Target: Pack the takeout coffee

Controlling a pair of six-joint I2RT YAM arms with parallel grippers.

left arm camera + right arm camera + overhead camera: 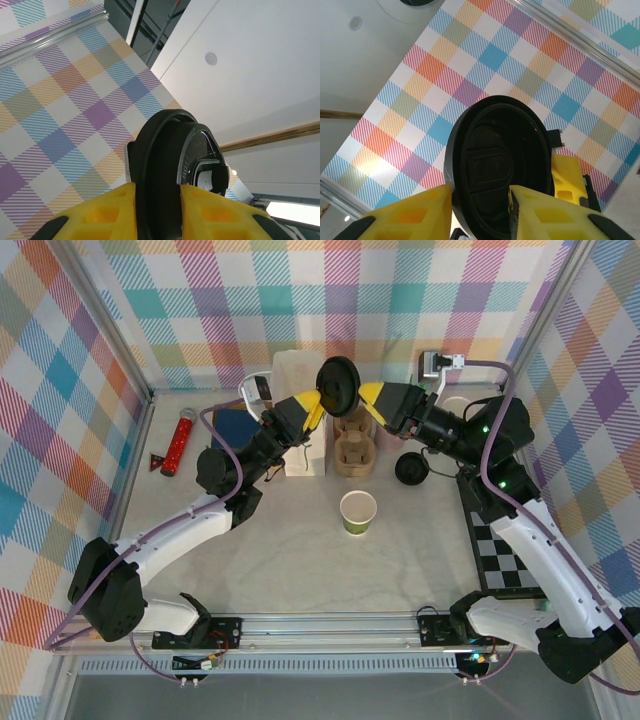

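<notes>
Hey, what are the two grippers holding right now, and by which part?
A black lid. The left gripper pinches its lower edge, one finger on each face. The right gripper straddles the rim; whether it grips cannot be told.

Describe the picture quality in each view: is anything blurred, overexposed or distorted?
Top external: even light, soft shadows, all sharp; the frame posts lean outward, a wide-angle effect. Left wrist: the black lid is sharp, the yellow fingers slightly soft, a lamp strip at lower right blown out. Right wrist: the lid's inside is dark against the bright checked wall, both sharp.
</notes>
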